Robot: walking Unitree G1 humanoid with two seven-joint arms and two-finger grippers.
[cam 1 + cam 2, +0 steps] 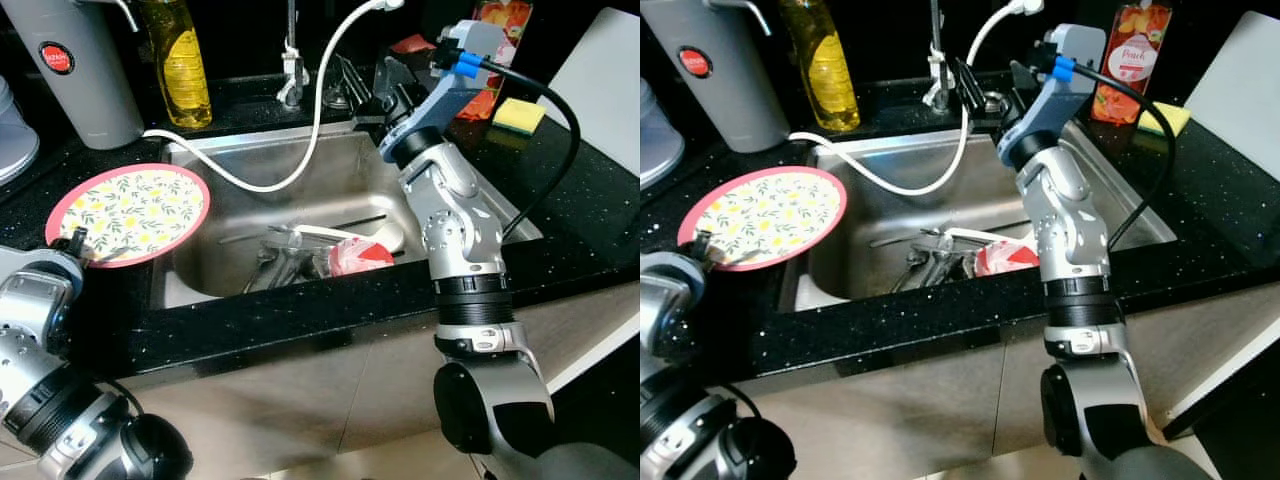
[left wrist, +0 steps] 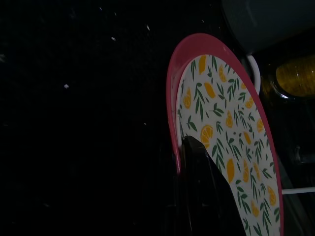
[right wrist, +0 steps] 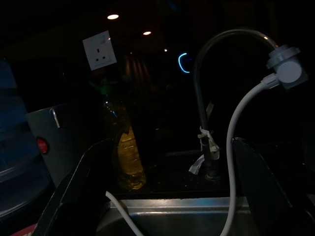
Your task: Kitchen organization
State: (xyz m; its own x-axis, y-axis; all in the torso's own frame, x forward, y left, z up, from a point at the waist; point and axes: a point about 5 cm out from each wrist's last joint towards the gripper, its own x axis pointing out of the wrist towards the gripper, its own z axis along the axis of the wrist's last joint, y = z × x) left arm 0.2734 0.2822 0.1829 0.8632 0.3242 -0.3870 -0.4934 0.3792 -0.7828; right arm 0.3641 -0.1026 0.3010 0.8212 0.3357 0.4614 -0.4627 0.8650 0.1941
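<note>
Sink (image 1: 300,170) lay below the right gripper (image 1: 985,85), whose two fingers stood apart over the far rim near one faucet (image 3: 204,98). One floral plate (image 1: 130,212) rested on the counter (image 1: 560,200), its near rim clamped by the left gripper (image 1: 78,243). One yellow bottle (image 1: 178,62) stood behind.

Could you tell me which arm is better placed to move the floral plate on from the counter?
Left. The left gripper is at the near rim of the floral plate, one finger lying over its edge. The right gripper is open, up by the faucet behind the sink.
</note>
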